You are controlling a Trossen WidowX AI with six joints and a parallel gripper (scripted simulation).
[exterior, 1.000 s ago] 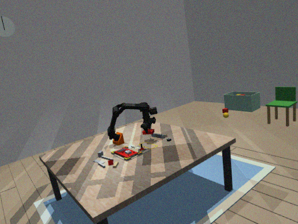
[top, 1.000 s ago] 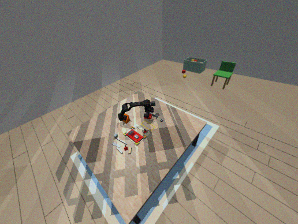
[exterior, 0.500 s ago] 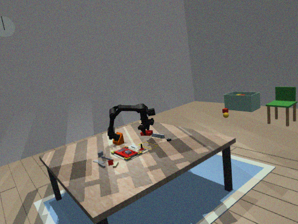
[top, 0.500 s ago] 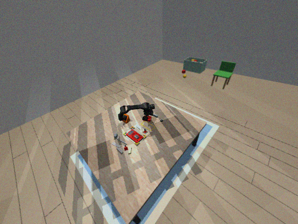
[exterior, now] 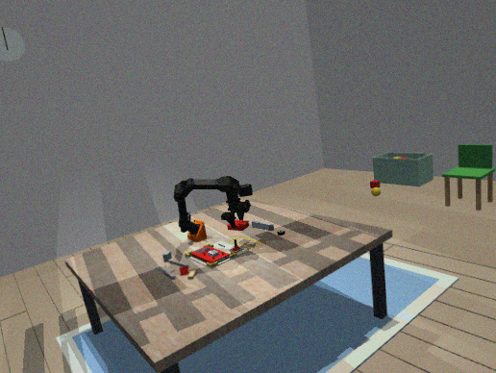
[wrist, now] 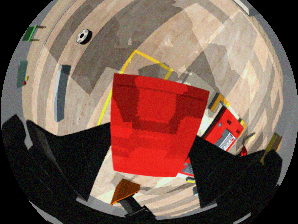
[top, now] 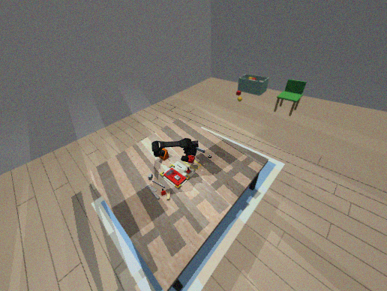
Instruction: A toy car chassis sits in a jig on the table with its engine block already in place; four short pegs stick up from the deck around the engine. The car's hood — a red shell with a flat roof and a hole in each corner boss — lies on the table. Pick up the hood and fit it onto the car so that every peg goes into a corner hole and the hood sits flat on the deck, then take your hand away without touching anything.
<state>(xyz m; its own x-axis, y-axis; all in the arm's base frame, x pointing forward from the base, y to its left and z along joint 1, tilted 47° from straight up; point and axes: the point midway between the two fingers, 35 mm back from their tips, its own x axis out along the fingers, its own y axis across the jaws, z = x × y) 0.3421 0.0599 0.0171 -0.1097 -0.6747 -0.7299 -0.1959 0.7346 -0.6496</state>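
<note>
The red hood is held in the air above the table, flat roof toward the wrist camera. My gripper is shut on it, one black finger at each side. The red chassis sits in its jig with yellow corners, in front of the hood in the top and exterior views and to its right in the wrist view. The grey engine block is on the deck. The hood is away from the chassis, not over it. Its corner holes cannot be made out.
A white part lies behind the chassis, with a small dark upright piece beside it. A grey-blue bar and a small wheel lie beyond the hood. A red block and tools lie on the chassis's other side.
</note>
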